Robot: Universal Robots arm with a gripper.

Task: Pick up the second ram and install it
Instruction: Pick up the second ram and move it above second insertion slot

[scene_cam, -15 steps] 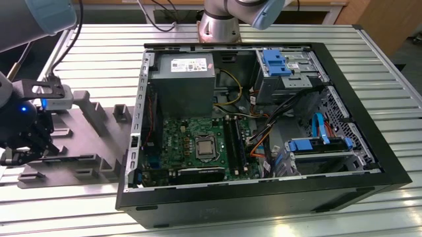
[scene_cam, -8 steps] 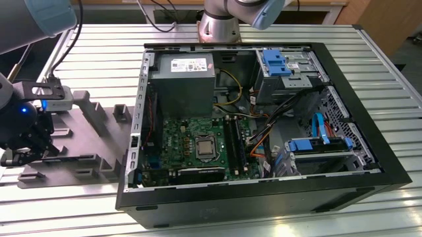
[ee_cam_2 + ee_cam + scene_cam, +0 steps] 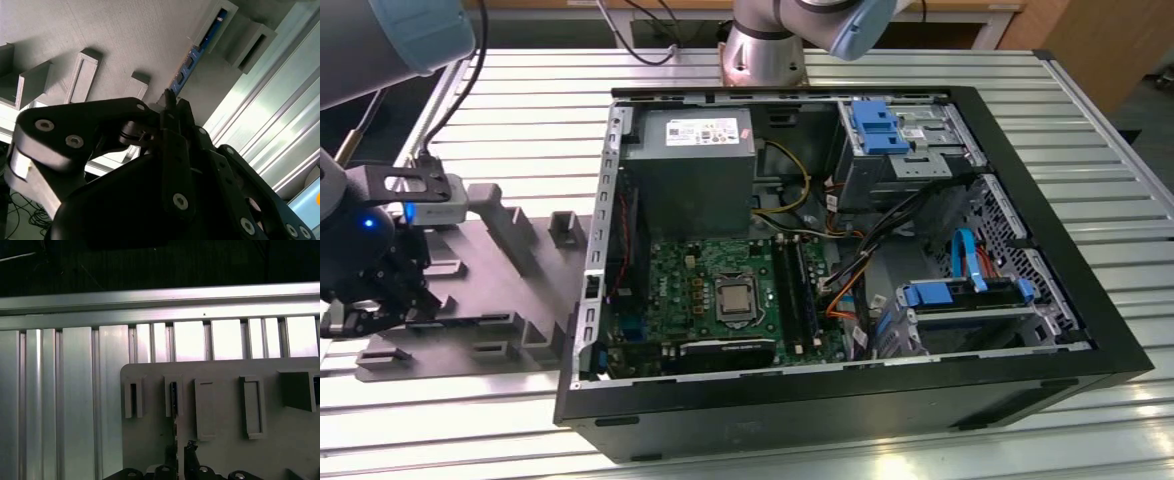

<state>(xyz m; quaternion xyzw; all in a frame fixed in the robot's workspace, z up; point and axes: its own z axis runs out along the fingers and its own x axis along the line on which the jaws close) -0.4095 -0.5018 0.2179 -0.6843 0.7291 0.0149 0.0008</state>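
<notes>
A ribbed aluminium tabletop (image 3: 1107,170) carries an open black computer case (image 3: 854,400) with a green circuit board (image 3: 680,280) inside. Toward the exterior view's left of the case lies a grey moulded plastic tray (image 3: 507,290) with raised blocks. The black end effector (image 3: 172,102) hangs low over this tray, right at one end of the second ram (image 3: 193,57), a long, narrow, dark stick standing on edge in the tray's slotted blocks. Whether it is clenched on the stick I cannot tell.
</notes>
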